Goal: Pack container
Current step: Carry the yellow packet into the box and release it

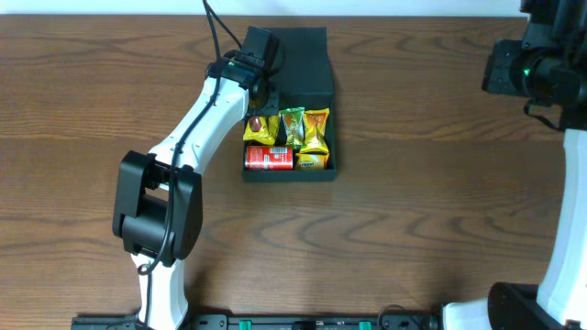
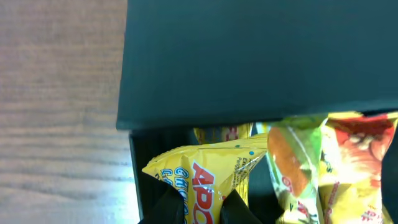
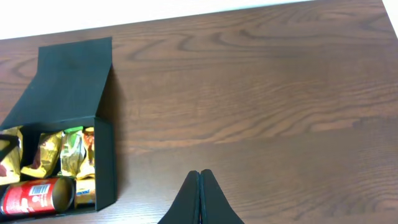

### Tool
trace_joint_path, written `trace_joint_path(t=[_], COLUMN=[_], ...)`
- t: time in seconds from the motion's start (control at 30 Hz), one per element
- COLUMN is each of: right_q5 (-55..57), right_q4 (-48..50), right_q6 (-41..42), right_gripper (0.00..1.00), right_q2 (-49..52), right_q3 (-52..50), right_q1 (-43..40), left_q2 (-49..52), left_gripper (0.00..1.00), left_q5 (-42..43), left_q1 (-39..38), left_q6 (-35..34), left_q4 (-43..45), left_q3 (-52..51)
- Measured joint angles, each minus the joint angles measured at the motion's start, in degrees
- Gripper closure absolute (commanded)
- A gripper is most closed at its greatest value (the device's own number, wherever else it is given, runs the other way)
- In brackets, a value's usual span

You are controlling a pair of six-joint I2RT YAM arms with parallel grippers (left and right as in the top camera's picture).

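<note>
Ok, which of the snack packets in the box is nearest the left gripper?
The leftmost yellow packet, beside the red can, is pinched in the left gripper; the green packet and others lie clear of it.

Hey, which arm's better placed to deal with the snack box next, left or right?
Left, probably. The left tool sits in the open container, pinching a yellow packet. The right tool is shut over the table, well off to the container's side.
</note>
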Motion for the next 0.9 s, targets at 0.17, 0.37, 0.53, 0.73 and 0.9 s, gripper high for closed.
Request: trace_joint_path(t=[0.17, 0.37, 0.53, 0.73, 0.9], right_q5=[-0.1, -0.1, -0.1, -0.1, -0.1], right_q4=[0.0, 0.0, 0.0, -0.4, -0.4], right_q6=[0.0, 0.0, 0.0, 0.0, 0.0], right_gripper=[0.98, 0.99, 0.99, 0.98, 0.98], right_q2=[0.0, 0.0, 0.0, 0.0, 0.0], right_q3=[0.0, 0.0, 0.0, 0.0, 0.0], right_q1=[0.0, 0.0, 0.0, 0.0, 0.0], left_q2=[0.7, 2.0, 2.0, 2.0, 2.1], left_gripper=[0.86, 0.84, 0.41, 0.28, 0.33], left_q5=[0.1, -0.1, -2.3, -2.4, -3.1], left_q1=[-0.6, -0.7, -0.7, -1.9, -1.7], left_q6=[-0.2, -0.3, -0.9, 0.4, 2.0], left_q4=[-2.3, -2.9, -2.7, -1.2, -1.6], left_q3=[0.0, 0.0, 0.0, 0.0, 1.2])
